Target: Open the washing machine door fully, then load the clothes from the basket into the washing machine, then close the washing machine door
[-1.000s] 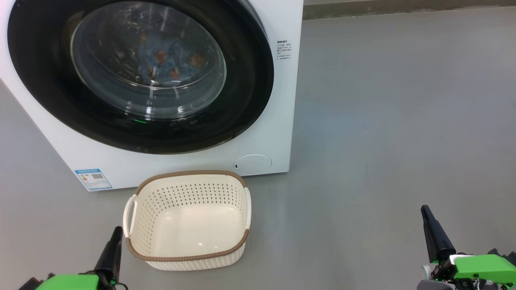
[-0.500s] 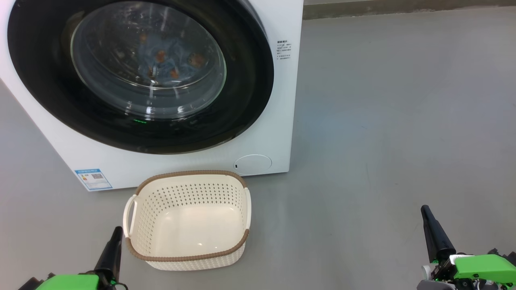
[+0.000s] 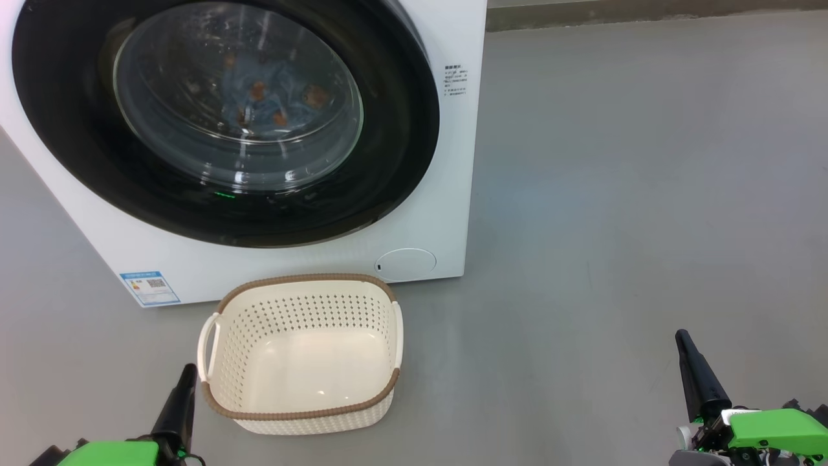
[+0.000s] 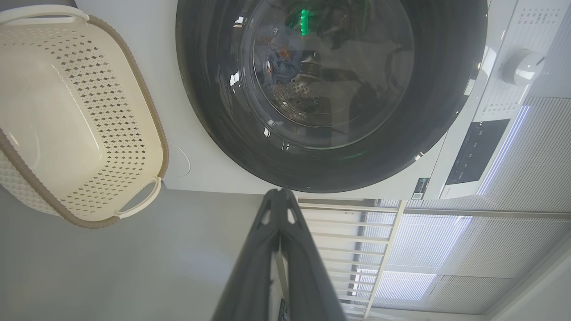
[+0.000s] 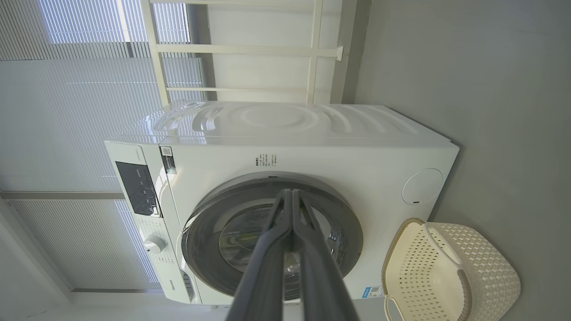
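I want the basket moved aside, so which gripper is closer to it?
Left. The left gripper sits just beside the basket, at its near left corner; the right gripper is far off to its right.

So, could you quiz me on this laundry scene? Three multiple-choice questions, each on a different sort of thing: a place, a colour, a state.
1. Where does the basket stand?
A. On the floor in front of the washing machine
B. On top of the machine
C. Inside the drum

2. What colour is the basket's rim?
A. Green
B. Brown
C. Black

3. How is the washing machine door?
A. Wide open
B. Taken off
C. Shut

Answers:
1 A: the head view shows it on the grey floor just before the white front.
2 B: a brown woven-look band runs round the cream walls.
3 C: its black ring lies flat against the front, with the clothes seen behind the glass.
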{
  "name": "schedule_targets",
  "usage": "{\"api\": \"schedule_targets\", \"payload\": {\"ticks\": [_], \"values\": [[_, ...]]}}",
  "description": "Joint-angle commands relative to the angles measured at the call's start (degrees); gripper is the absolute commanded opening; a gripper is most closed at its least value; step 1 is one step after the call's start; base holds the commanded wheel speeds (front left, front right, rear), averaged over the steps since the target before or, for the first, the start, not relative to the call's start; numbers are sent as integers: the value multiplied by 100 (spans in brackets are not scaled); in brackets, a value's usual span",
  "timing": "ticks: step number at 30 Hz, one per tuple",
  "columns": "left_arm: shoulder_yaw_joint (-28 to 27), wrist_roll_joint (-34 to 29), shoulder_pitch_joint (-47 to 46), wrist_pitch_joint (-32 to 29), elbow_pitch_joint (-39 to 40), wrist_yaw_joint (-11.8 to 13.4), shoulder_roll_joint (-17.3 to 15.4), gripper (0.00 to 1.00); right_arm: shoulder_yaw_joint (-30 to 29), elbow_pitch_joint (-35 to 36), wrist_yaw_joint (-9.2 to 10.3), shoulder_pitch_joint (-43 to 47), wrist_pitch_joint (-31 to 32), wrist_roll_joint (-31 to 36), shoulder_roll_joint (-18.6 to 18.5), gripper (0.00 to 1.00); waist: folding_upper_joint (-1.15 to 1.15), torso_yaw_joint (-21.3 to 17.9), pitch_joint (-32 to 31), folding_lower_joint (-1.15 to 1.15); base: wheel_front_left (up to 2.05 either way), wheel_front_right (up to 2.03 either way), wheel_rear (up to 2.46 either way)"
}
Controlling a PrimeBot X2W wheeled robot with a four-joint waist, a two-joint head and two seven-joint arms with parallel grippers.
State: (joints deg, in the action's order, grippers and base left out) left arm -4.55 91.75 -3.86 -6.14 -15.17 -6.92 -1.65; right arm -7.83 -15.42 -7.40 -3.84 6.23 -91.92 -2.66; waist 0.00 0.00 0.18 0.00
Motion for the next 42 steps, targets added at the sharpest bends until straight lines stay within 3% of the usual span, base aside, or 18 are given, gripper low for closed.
{"api": "schedule_targets", "payload": {"ticks": [1, 42], "values": [[-194, 43, -232, -33, 113, -57, -122, 0, 127, 139, -9, -235, 28, -22, -21, 0, 0, 0, 0, 0, 0, 0, 0], [-194, 43, -232, -33, 113, -57, -122, 0, 129, 140, -9, -234, 26, -24, -21, 0, 0, 0, 0, 0, 0, 0, 0]]}}
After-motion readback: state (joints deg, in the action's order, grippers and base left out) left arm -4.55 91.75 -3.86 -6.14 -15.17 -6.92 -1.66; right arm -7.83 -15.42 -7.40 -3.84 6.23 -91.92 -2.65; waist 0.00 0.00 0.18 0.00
